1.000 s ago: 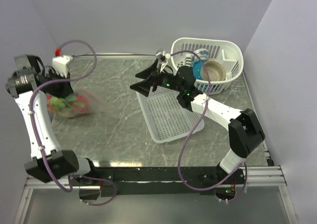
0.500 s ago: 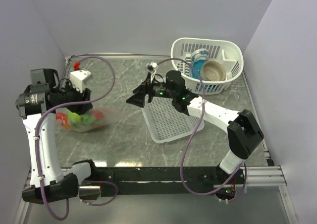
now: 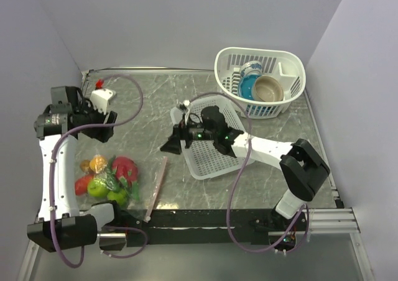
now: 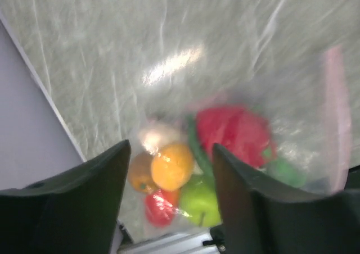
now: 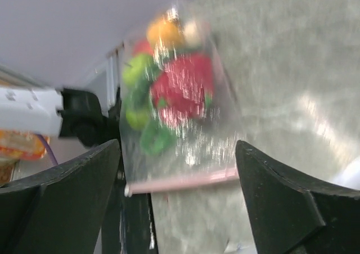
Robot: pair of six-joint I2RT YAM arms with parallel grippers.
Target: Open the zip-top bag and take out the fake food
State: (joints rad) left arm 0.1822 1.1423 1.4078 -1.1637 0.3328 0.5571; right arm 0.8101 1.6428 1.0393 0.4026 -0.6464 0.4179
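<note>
The zip-top bag lies flat on the grey table near its front left edge, with its pink zip strip at the right end. The fake food, red, green and orange pieces, is bunched inside the bag's left end. My left gripper hangs open above and behind the bag, and the fake food shows below between its fingers. My right gripper is open too, to the right of the bag and facing it. In the right wrist view the zip strip runs across between the fingers, still some way off.
A flat white perforated tray lies mid-table under the right arm. A white basket at the back right holds a tan bowl and a blue cup. The left wall stands close to the left arm.
My left gripper opened and let go of the bag, which dropped to the table's front left. The right gripper moved down and nearer, towards the bag.
</note>
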